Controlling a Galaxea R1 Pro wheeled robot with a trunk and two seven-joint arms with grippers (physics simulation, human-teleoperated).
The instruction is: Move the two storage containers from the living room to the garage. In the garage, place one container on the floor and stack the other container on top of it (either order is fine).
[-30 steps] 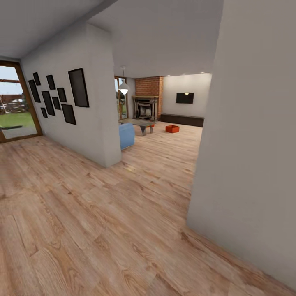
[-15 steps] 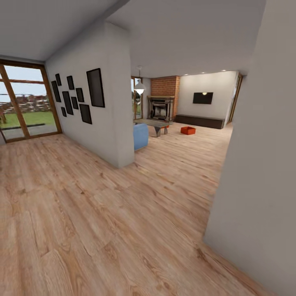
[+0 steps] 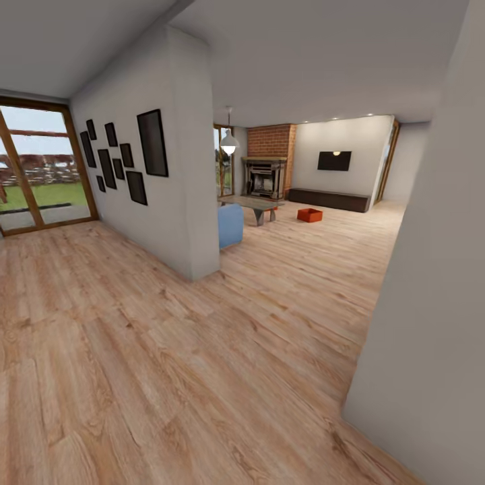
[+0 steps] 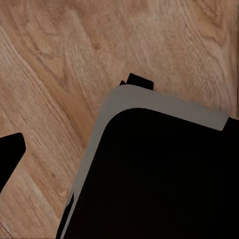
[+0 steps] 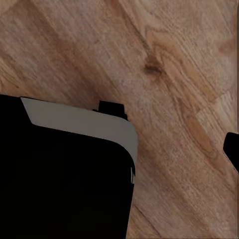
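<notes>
Robot stands on light wood plank floor, facing the living room past a white partition wall hung with black frames. One orange-red storage container sits on the planks well in front of the brick fireplace, just beside the low coffee table. A second bit of orange-red shows under that table; too small to identify. Black wall TV hangs beside the fireplace. A blue seat stands at the partition's end. Wrist views: planks and a dark, grey-edged robot body panel. Jaws' state: cannot tell for either arm.
</notes>
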